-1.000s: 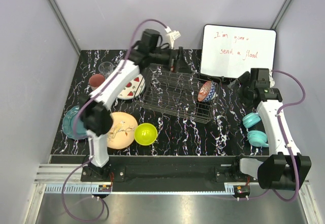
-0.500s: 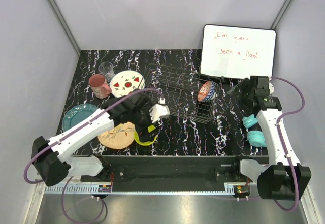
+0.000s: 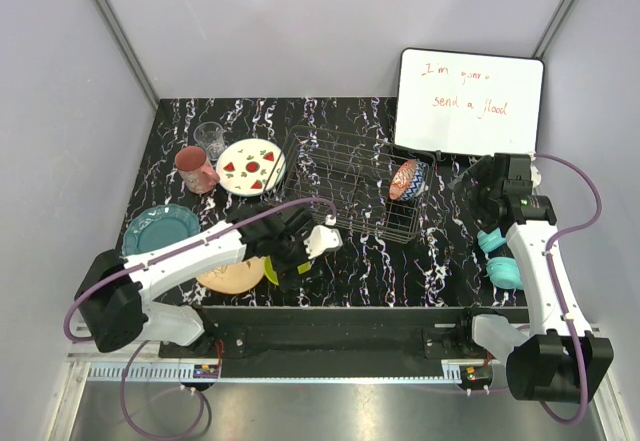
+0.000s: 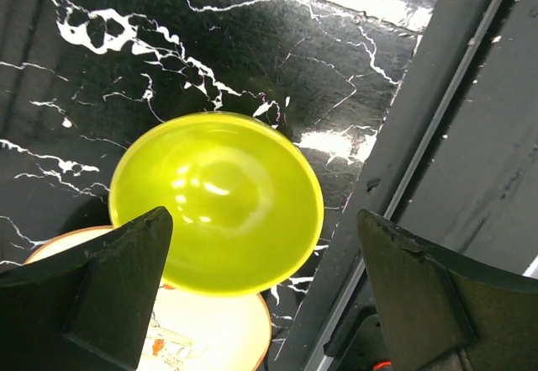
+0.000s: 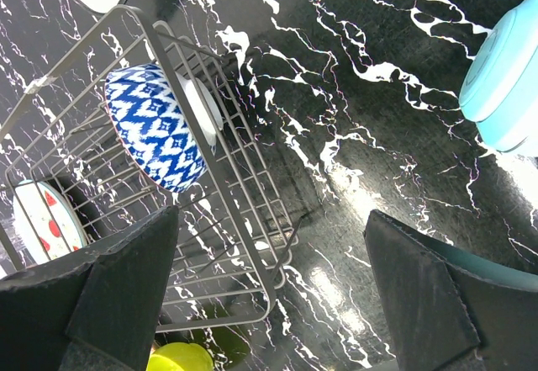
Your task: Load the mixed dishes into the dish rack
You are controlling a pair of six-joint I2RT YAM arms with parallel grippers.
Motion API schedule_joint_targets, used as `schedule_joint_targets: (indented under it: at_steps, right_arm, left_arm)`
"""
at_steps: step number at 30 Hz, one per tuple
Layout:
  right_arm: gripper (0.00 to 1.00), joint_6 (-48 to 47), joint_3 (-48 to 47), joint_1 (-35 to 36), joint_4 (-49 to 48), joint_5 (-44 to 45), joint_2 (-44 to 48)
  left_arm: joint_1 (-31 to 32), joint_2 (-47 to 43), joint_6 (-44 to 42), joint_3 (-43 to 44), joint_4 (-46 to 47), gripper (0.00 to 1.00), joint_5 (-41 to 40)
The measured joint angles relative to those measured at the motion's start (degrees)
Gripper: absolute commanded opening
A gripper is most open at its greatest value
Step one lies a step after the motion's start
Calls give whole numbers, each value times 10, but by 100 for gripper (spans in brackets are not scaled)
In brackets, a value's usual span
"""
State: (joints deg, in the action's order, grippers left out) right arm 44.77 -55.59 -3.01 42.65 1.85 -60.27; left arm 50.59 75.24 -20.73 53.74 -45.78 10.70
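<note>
Left wrist, left tool [image 4: 265, 257] spread over lime-green bowl [image 4: 217, 203], right tool [image 5: 271, 257] spread too

— What does the black marbled worktop [image 3: 400, 271] carry?
— The dish rack [image 3: 350, 186], mid-back. Left of it are the watermelon plate [image 3: 250, 166], pink mug [image 3: 195, 169] and clear glass [image 3: 210, 138].
— And nearer?
— Near-left of it are the teal plate [image 3: 160, 229], peach plate [image 3: 232, 276] and lime-green bowl [image 4: 214, 203]. Right of it are the teal curved objects [image 3: 494, 237], and behind-right the whiteboard [image 3: 470, 101].

L pincer [image 3: 298, 258] over lime bowl [image 3: 271, 270], rack [image 3: 350, 176] beyond
</note>
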Motion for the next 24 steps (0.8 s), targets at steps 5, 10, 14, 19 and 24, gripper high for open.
schedule_joint_targets:
  at_steps: [5, 10, 14, 19, 24]
  right_arm:
    - [100, -1, 0, 0, 0, 0, -6]
    - [100, -1, -1, 0, 0, 0, -7]
    - [100, -1, -1, 0, 1, 0, -9]
    - [100, -1, -7, 0, 3, 0, -14]
    - [100, -1, -7, 0, 3, 0, -14]
  left_arm:
    - [23, 2, 16, -35, 27, 94, -23]
    - [37, 41, 26, -39, 44, 86, -43]
    - [37, 93, 38, -39, 55, 65, -61]
    - [37, 139, 53, -29, 57, 22, -82]
    - [41, 135, 59, 8, 67, 0, -103]
